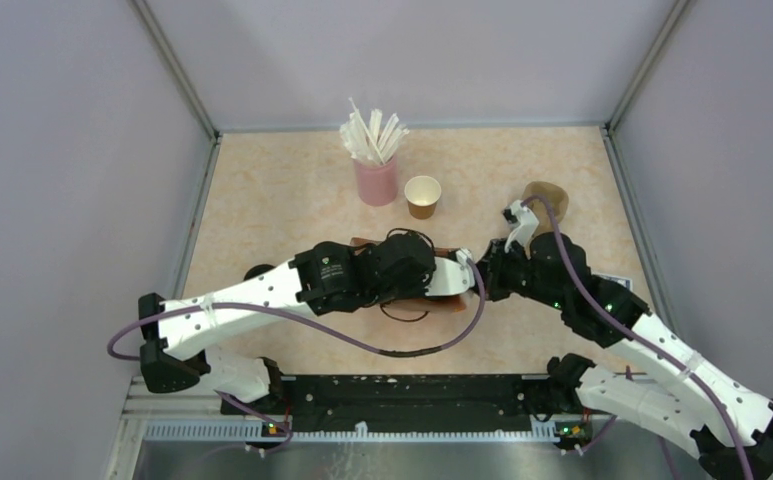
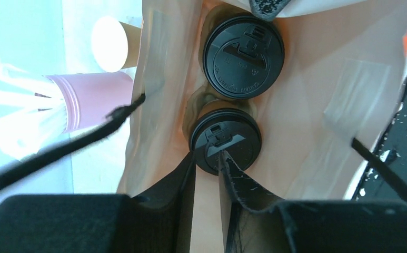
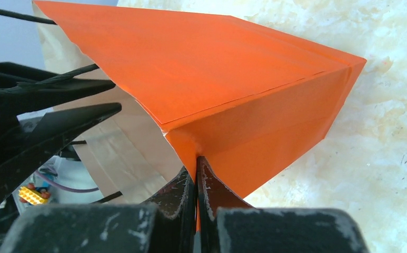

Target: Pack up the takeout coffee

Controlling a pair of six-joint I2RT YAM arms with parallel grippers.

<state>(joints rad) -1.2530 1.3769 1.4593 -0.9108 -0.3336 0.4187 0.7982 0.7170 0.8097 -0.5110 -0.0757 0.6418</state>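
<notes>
two lidded coffees are sitting inside the orange bag [image 3: 232, 79], the far cup [image 2: 243, 55] just beyond the near cup [image 2: 225, 139]. the left gripper [image 2: 207, 211] is part open and empty at the bag's mouth and the right gripper [image 3: 197, 179] is clamping its folded edge. one unlidded paper cup [image 1: 422, 195] is standing on the table [image 1: 262, 220] near the pink straw cup [image 1: 376, 180]; packing seems partway.

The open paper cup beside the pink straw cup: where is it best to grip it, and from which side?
The paper cup stands upright, without a lid, and the pink cup stands close on its left. So probably grip its rim wall on the right side, coming from above: one finger inside, one outside.
</notes>
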